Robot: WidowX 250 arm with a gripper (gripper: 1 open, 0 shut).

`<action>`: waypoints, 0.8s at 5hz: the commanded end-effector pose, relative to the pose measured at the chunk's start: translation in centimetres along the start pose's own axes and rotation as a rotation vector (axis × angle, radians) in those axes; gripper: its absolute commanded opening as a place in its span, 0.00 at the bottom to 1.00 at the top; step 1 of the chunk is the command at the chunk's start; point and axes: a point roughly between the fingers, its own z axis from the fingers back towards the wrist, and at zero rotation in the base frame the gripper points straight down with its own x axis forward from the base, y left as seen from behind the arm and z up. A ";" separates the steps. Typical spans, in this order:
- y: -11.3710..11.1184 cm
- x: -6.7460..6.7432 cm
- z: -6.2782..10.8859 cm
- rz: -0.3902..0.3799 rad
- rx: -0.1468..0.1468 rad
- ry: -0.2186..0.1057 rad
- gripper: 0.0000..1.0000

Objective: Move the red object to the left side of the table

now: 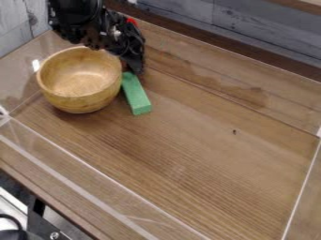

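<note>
The black gripper (129,60) hangs low over the back left of the table (213,141), just behind the far end of a green block (135,95) and beside the wooden bowl (78,79). The fingers merge into one dark mass, so how the jaws stand is unclear. The red object is mostly hidden; a bit of red shows behind the top of the gripper, near the back edge. Whether it lies under or between the fingers I cannot tell.
The bowl stands at the left with the green block lying slanted against its right side. Low clear acrylic walls (150,204) edge the tabletop. A grey plank wall (251,23) runs along the back.
</note>
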 end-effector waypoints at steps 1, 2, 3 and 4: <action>0.6 0.6 0.0 0.008 0.001 -0.002 0.00; 0.3 1.5 0.0 0.009 -0.008 0.013 0.00; 0.3 2.0 0.2 0.020 -0.010 0.020 0.00; 0.4 2.5 0.5 0.033 -0.012 0.026 0.00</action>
